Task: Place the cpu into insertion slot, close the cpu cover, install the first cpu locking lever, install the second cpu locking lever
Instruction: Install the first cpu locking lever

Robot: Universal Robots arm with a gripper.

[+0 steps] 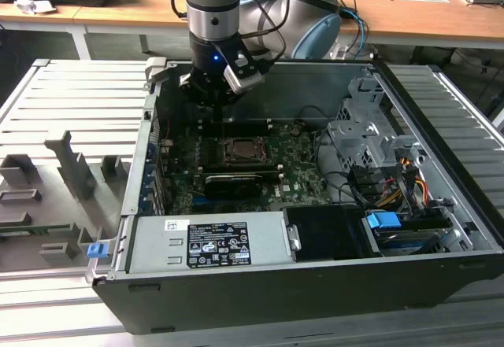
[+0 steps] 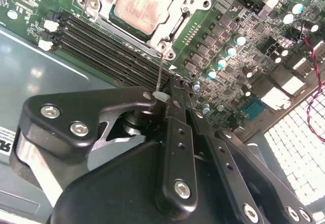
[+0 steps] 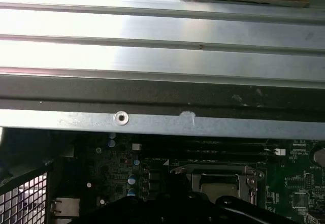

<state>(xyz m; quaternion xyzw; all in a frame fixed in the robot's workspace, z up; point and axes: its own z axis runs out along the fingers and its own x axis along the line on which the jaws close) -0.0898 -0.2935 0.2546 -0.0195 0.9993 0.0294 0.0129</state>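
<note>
Ribbed bench [image 1: 71, 95], open case [image 1: 315, 300]: lever step in hand
Item: cpu [image 2: 139, 3] seated in slot [image 2: 176, 23], cover [image 2: 105, 6] shut; your gripper [image 2: 163, 98] pinches raised lever [image 2: 160, 69], which looks unlatched and needs hooking down

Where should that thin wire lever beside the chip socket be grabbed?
By its free end: the locking lever is a thin bare rod sticking out past the cpu cover. Probably come from above the board; its other end sits at the cover's corner.
</note>
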